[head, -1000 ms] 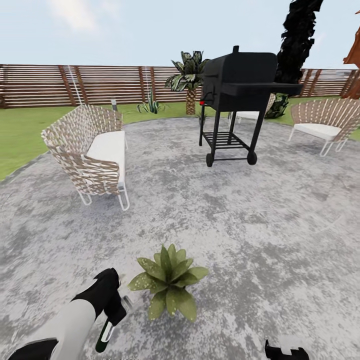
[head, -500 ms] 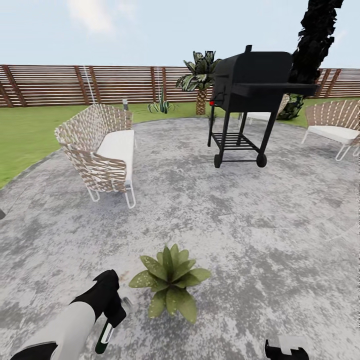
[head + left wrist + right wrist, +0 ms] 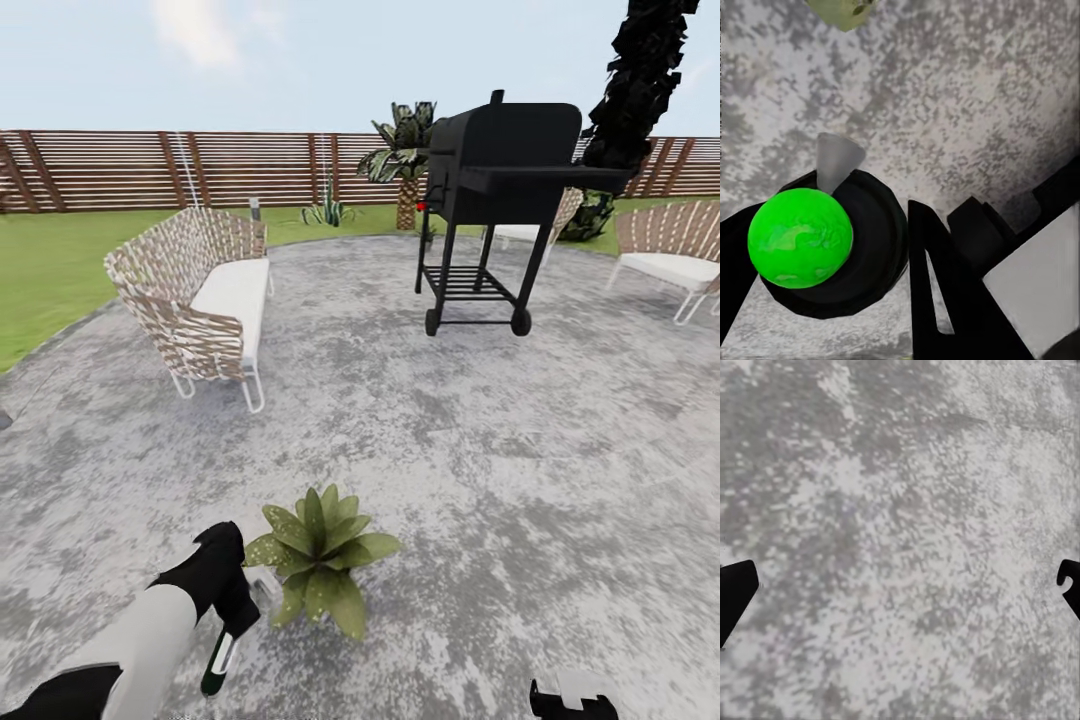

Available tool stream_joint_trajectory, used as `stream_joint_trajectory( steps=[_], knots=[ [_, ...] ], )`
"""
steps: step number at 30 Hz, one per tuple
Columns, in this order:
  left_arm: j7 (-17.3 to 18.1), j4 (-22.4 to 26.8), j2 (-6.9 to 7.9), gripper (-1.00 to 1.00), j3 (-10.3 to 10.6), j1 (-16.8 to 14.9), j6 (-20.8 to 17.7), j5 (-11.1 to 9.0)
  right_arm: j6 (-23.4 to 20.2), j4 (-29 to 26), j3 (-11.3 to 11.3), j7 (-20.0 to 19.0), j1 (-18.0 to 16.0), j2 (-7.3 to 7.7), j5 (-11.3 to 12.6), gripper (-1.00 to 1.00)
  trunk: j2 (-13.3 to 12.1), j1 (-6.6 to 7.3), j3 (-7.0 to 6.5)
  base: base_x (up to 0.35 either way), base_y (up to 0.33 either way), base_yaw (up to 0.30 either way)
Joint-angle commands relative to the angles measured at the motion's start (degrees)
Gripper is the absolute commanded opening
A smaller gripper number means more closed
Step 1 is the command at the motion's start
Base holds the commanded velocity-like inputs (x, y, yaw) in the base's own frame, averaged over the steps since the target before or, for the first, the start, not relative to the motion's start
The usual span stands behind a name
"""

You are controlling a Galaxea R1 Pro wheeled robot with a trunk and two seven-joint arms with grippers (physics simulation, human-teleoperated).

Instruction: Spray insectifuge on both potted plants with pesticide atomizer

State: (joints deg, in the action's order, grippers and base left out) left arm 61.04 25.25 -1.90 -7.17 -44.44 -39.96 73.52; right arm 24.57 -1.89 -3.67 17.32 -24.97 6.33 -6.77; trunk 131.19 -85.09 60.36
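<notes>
The pesticide atomizer (image 3: 221, 663) hangs clamped in the fingers of the left gripper (image 3: 236, 622), low over the stone patio (image 3: 480, 460). Its long axis runs steeply downward, dark green base lowest, white band above it. In the left wrist view the bottle (image 3: 801, 238) shows end-on as a bright green disc, with a pale grey cone, probably the nozzle, pointing away from the fingers toward a leaf tip at the frame edge. One potted plant (image 3: 315, 568) stands just beside the fingers, on the side toward the robot's right. Judged from this, the left arm is the nearer, and spraying turns on aiming that cone at the rosette. No mist is visible. The right gripper (image 3: 900, 585) hovers over bare stone, fingers spread wide, holding nothing. Beyond stand a wicker chair (image 3: 200, 300) and a black grill (image 3: 495, 200).
</notes>
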Motion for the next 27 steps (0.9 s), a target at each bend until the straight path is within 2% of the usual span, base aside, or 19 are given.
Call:
stream_joint_trajectory(
  steps=[1, 3, 4, 7, 11, 14, 18, 27],
  knots=[
    [2.69, 0.06, 0.0, -1.0, 0.4, -1.11, -0.63, 1.47, 0.13, 0.04, -0.37, 0.23, -0.02, 0.0, -0.61, 1.0, 0.02, 0.01, 0.06, -0.017, -0.021, 0.248],
    [10.07, 0.11, 0.04, -1.0, 2.05, -4.07, -0.9, 4.99, 0.13, 0.04, -0.37, 0.25, -0.04, 0.0, -0.61, 1.0, 0.02, 0.01, 0.06, -0.006, -0.008, 0.266],
    [12.2, 0.14, -0.07, -1.0, 2.28, -4.97, -0.94, 6.11, 0.13, 0.04, -0.37, 0.25, -0.04, 0.0, -0.61, 1.0, 0.02, 0.01, 0.06, -0.003, -0.003, 0.272],
    [17.49, 1.45, -0.67, -1.0, 2.56, -8.03, -0.99, 9.36, 0.13, 0.04, -0.37, 0.26, -0.04, 0.0, -0.61, 1.0, 0.02, 0.01, 0.06, -0.001, -0.001, 0.275],
    [23.51, 3.22, -2.1, -1.0, 2.67, -11.56, -1.0, 11.92, 0.13, 0.04, -0.41, 0.25, -0.03, 0.0, -0.61, 1.0, 0.02, 0.01, 0.06, 0.0, 0.0, 0.277],
    [28.14, 3.52, -3.11, -1.0, 2.66, -13.46, -1.07, 15.2, 0.13, 0.04, -0.45, 0.25, -0.06, 0.0, -0.6, 1.0, 0.02, 0.01, 0.06, 0.0, 0.0, 0.276],
    [28.96, 3.58, -3.91, -1.0, 2.6, -13.89, -1.37, 18.82, 0.13, 0.08, -0.38, 0.13, -0.04, 0.11, -0.61, 1.0, 0.02, 0.01, 0.06, 0.027, -0.028, 0.114],
    [28.96, 3.49, -4.14, -1.0, 2.49, -13.69, -1.49, 19.2, 0.13, 0.13, -0.32, 0.06, -0.05, 0.18, -0.7, 1.0, 0.02, 0.01, 0.06, 0.122, -0.228, 0.003]
  ],
)
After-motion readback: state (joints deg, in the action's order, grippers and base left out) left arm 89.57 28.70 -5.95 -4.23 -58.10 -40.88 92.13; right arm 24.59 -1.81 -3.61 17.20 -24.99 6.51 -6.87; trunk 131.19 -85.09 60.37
